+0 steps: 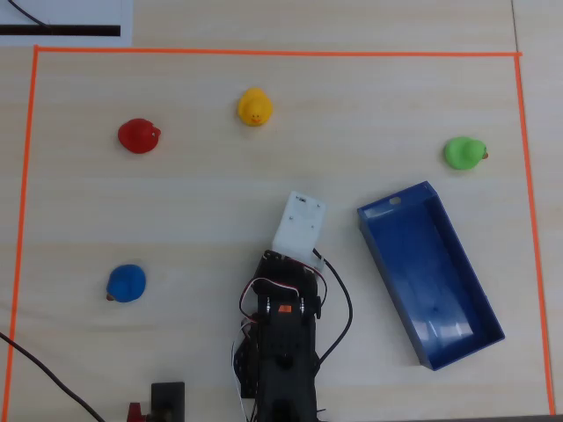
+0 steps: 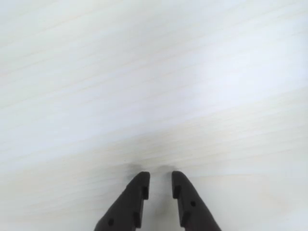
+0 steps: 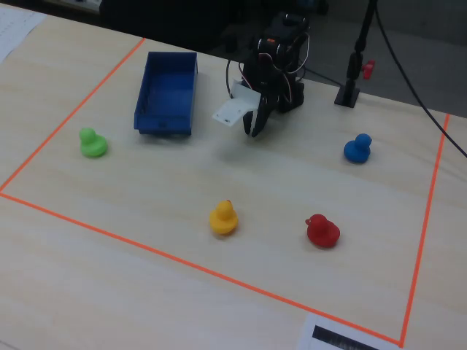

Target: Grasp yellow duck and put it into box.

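Overhead, I saw the yellow duck [image 1: 254, 106] at upper centre, my gripper [image 1: 297, 230] below it, empty, its jaws only slightly parted, and the blue box [image 1: 429, 273] lying to the right.

Even bright overhead light, faint shadows; wrist view washed out, soft; fixed view slightly dimmer

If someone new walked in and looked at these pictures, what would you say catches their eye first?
Probably the four bright toy ducks scattered inside the orange tape border: in the overhead view, the yellow duck at the top, the red duck to its left, the green duck at right and the blue duck at lower left. Next, the empty blue box lies at an angle beside the black arm, whose gripper hangs over bare table, holding nothing.
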You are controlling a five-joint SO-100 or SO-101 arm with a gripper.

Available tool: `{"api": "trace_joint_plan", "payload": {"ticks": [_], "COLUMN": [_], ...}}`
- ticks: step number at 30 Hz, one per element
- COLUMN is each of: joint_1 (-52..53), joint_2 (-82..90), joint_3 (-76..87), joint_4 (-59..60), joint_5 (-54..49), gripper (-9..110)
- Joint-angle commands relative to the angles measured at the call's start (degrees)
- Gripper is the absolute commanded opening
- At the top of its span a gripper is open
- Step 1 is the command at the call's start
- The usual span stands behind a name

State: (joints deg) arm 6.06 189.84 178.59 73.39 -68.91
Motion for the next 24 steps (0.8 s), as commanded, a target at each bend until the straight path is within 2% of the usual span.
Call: {"api": "trace_joint_plan", "payload": {"ticks": [1, 13, 19, 24], "joint_1": [0.18, 0.35, 0.18, 1.67], "joint_2": [-0.18, -0.18, -0.18, -0.97], "joint_3": [-0.35, -0.35, -0.35, -0.79], "joint_4": [1.23, 1.32, 1.32, -7.29], "joint_5": [0.53, 0.09, -0.44, -2.90], "gripper": [3, 4, 0, 5]}}
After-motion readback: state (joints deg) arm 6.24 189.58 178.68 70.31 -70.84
